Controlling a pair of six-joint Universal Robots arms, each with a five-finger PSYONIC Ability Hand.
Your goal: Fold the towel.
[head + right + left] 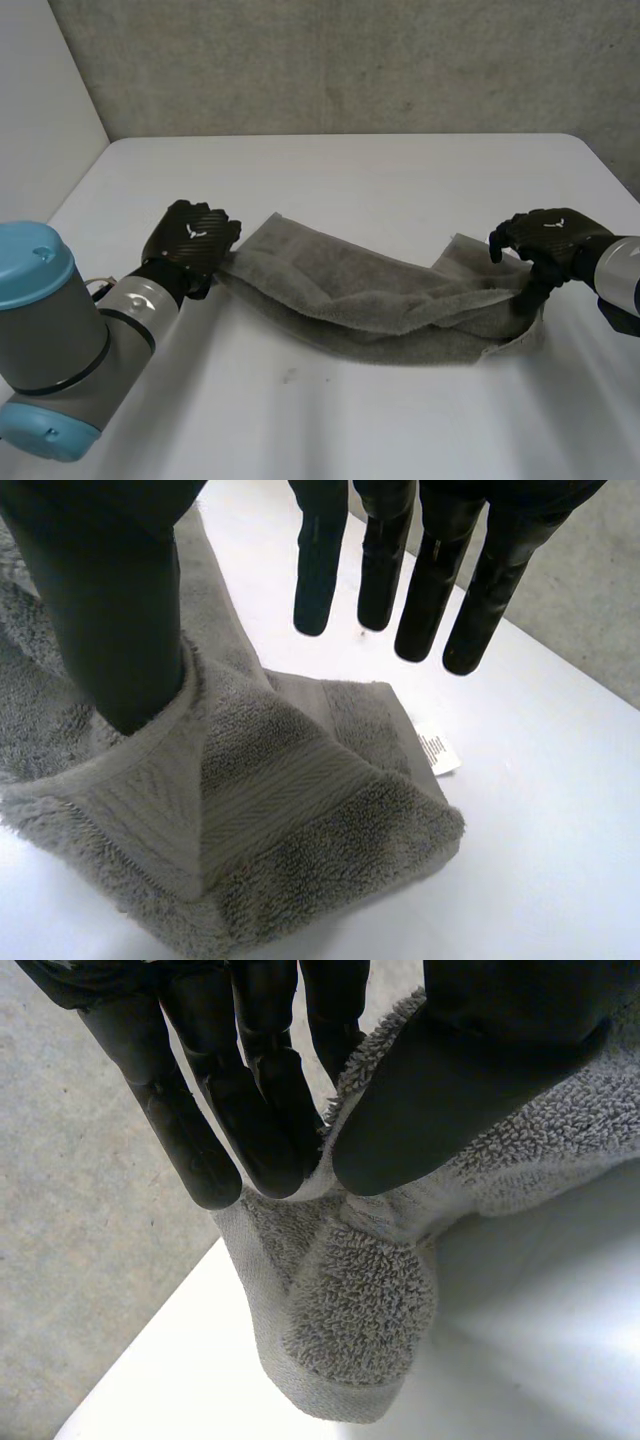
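On table (pixel 350 170), towel (pixel 370 295) between left hand (pixel 190 235) and right hand (pixel 545 238)

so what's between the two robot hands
The grey towel, bunched lengthwise, spans from the left robot hand to the right robot hand; the head view shows it.

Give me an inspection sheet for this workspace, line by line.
Surface: white table.
Job's things: grey towel, bunched lengthwise between the hands, not yet neatly folded; white label at its right end.
Clutter: nothing seen.
Hands: left hand pinches the towel's left end between thumb and fingers; right hand has its thumb on the right end, fingers straight and off the cloth.
Cables: a thin one at the left arm's wrist.
Surroundings: grey concrete wall behind the table.
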